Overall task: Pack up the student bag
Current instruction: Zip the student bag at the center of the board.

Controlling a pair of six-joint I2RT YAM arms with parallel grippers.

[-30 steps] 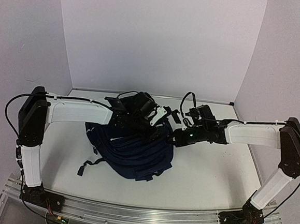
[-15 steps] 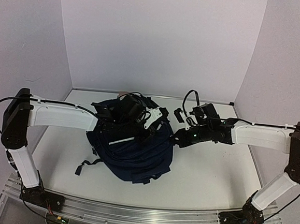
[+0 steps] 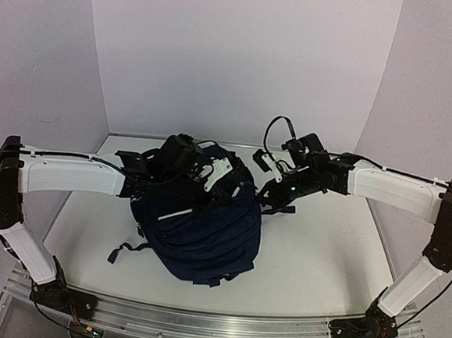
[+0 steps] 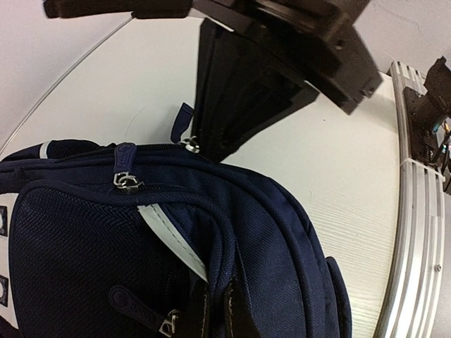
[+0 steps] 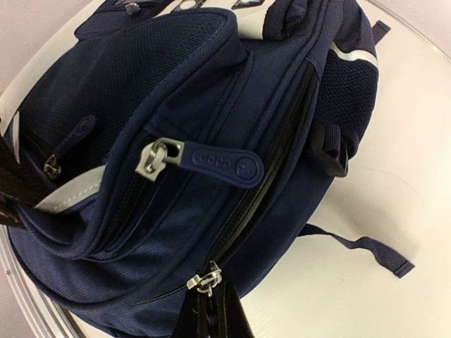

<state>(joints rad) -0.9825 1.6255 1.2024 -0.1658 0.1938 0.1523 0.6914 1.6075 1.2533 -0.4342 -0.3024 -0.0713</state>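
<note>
The student bag (image 3: 205,238) is a bulging navy backpack lying mid-table between the two arms. My left gripper (image 3: 229,183) lies on its top. In the left wrist view it (image 4: 220,310) is shut, its dark fingers (image 4: 239,313) pinching a fold of bag fabric (image 4: 282,246) beside a white stripe. My right gripper (image 3: 269,194) sits at the bag's back right edge. In the right wrist view it (image 5: 211,320) is shut on the pull hanging from a metal zipper slider (image 5: 206,280) on the main zip of the bag (image 5: 176,91). Part of that zip above the slider gapes.
A second zipper with a long navy rubber pull (image 5: 218,163) lies across the front pocket. Loose straps trail onto the white table (image 3: 321,255) at the bag's left (image 3: 122,251) and right (image 5: 366,250). An aluminium rail (image 3: 214,325) runs along the near edge.
My left gripper has shut on the bag's fabric and drawn back left. The bag went from slumped to rounded. My right gripper rose toward the back, still shut on the zipper pull.
</note>
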